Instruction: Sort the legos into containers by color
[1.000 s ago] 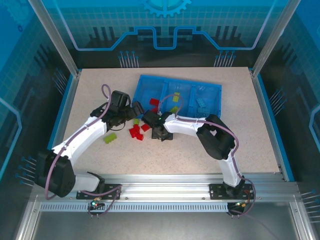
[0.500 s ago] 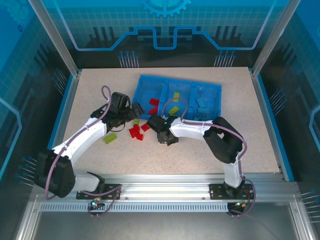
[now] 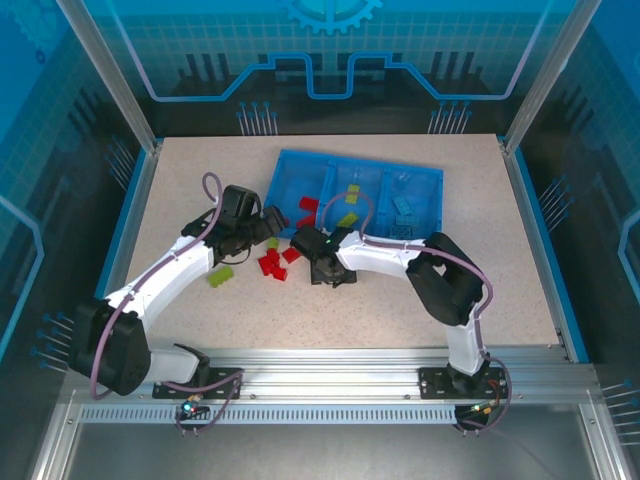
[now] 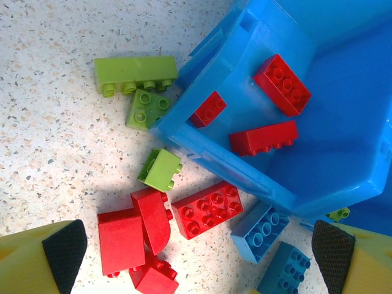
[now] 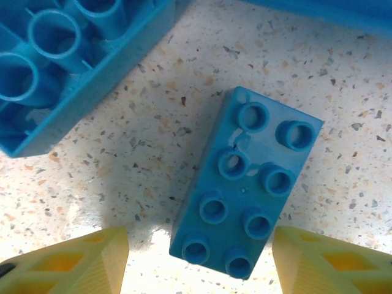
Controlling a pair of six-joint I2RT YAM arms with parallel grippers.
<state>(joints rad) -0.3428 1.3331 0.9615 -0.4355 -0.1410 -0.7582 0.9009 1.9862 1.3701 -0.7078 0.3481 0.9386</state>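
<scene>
Right wrist view has a blue brick [image 5: 248,205] lying studs-up on the speckled surface [image 5: 153,153], its long axis running from 1 to 7 o'clock. The right hand [image 5: 201,260] is spread open, its yellow fingers [image 5: 73,263] at the brick's 8 and 4 o'clock, neither touching it. Another blue brick [image 5: 61,67] lies underside-up at 11 o'clock, apart from it. In the top view this spot sits just off the tray [image 3: 428,178], at its 7 o'clock edge. Such a brick is likely light, hard and stiff, hardly fragile, with smooth walls that could slip or pivot under a skewed squeeze. The two long flat sides, at mid-length and below the studs, look the best hold. Over by the tray corner the left hand [image 4: 199,254] hangs open above red bricks [image 4: 119,242].
</scene>
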